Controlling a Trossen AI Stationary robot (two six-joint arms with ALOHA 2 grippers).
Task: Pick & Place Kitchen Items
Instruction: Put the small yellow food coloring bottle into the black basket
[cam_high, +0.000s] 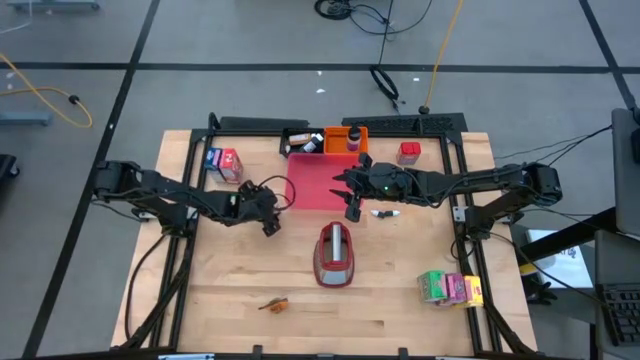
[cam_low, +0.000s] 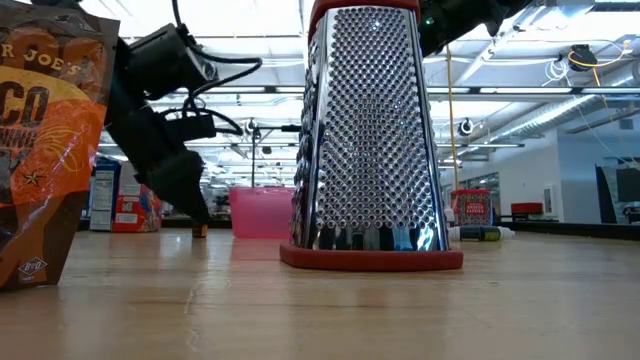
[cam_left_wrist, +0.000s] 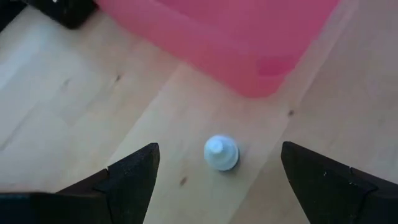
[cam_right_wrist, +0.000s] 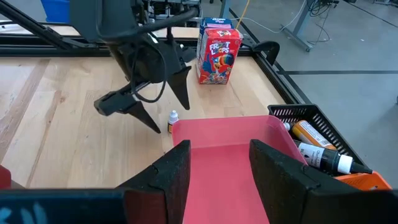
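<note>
Low in the left wrist frame, the left claw hangs with fingers apart over a tiny bottle standing on the worktop just beside the tray. The bottle may tip if a finger clips it. The right claw, also apart and empty, hovers over the tray.

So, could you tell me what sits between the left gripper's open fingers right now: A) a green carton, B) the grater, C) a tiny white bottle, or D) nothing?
C: the left gripper is open around a tiny white bottle standing beside the pink tray.
</note>
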